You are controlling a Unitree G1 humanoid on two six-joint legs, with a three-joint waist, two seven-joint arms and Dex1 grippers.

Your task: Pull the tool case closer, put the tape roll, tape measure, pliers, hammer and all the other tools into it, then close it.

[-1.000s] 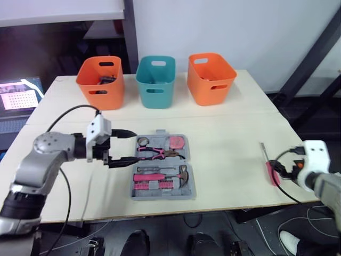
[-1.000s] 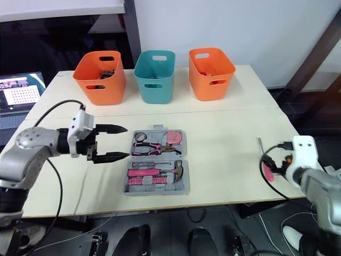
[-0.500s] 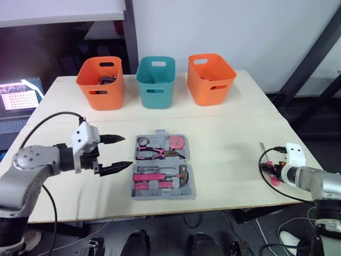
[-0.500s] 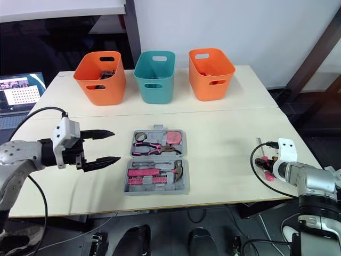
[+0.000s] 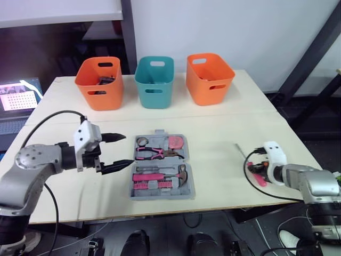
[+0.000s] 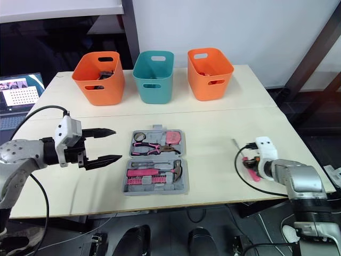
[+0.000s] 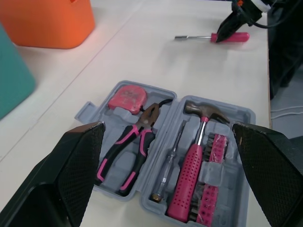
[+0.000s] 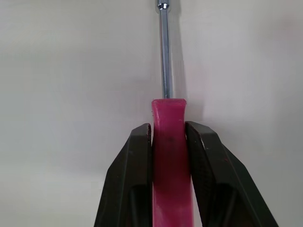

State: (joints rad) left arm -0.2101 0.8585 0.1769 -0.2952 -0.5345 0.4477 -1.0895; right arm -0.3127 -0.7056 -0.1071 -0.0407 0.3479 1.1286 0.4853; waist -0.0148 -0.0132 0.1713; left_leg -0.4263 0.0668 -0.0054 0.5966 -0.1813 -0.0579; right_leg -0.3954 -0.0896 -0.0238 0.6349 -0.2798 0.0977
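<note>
**Reference landmark:** the open tool case (image 5: 162, 166), lying flat on the table (image 5: 224, 128).

- **In the case:** In its far half I see the tape measure (image 7: 125, 99) and pliers (image 7: 135, 137) seated in their recesses. In its near half are the hammer (image 7: 196, 142) and a row of bits (image 7: 210, 189).
- **Outside the case:** The one task item I see outside is the pink-handled screwdriver (image 8: 168, 156). It is well apart from the case on its right side.
- **Right arm:** My right gripper (image 8: 169, 130) pinches the screwdriver's handle between both fingers, with the shaft pointing away from the wrist. I cannot tell whether the tool is lifted or resting on the table. I judge the thick end is held so that the thin shaft can lead into a slot.
- **Left arm:** My left gripper (image 5: 127, 150) hovers just beside the case's left edge, with its fingers spread wide and aimed at the case. It seems placed to steady the case, or to fold it shut once the last tool is in.
</note>
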